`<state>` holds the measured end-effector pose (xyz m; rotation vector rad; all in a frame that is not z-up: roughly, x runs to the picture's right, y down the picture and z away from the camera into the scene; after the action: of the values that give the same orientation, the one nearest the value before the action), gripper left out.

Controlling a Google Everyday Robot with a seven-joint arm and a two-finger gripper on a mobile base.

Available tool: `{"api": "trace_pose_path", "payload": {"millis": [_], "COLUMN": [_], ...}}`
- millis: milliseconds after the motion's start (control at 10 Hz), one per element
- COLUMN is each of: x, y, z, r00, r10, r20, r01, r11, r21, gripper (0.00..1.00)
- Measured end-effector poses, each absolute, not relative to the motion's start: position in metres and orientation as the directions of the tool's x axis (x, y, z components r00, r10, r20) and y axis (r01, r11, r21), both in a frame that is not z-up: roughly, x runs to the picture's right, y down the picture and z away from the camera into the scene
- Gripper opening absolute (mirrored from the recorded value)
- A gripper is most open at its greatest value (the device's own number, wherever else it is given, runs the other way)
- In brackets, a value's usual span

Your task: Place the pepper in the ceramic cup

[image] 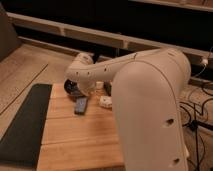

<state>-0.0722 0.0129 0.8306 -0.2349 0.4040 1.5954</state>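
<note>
Pressed together, the pincer is hidden behind the bulky white arm's wrist (82,75) at the far edge of the pale wooden counter (85,142), near the blue-grey flat block (81,105). The small red-orange pepper cannot be made out; if loosely pinched, it could be dropped unseen.

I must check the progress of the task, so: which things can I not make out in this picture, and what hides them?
Camera view:
1. Pincer: shut, raised over the far-left part of the table; the wrist covers most of it, so a held thing cannot be seen.
2. Pepper: nowhere visible; the big white arm may hide it.
3. Cup: not recognisable; the arm blocks the table's right side.
</note>
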Motion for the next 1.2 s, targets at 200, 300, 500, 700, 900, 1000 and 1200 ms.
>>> {"api": "trace_pose_path", "payload": {"millis": [200,300,500,700,900,1000,1200], "x": [-0.061,-0.061,-0.062,-0.053,-0.041,-0.039,-0.042], "y": [-0.017,-0.034,-0.049,-0.057,-0.065,-0.066,-0.066], "z": [0.845,0.856,0.877,0.912,0.931,0.932,0.932], "r00": [-0.047,-0.017,0.011,-0.01,-0.023,-0.025,-0.022], "r10": [0.944,0.955,0.962,0.961,0.961,0.961,0.961], "r20": [-0.326,-0.295,-0.273,-0.276,-0.275,-0.274,-0.274], "r01": [-0.991,-0.992,-0.994,-0.998,-0.999,-0.999,-0.999], "r11": [-0.004,0.022,0.04,0.007,-0.01,-0.013,-0.01], "r21": [0.131,0.127,0.103,0.062,0.048,0.046,0.044], "gripper": [0.0,0.0,0.0,0.0,0.0,0.0,0.0]}}
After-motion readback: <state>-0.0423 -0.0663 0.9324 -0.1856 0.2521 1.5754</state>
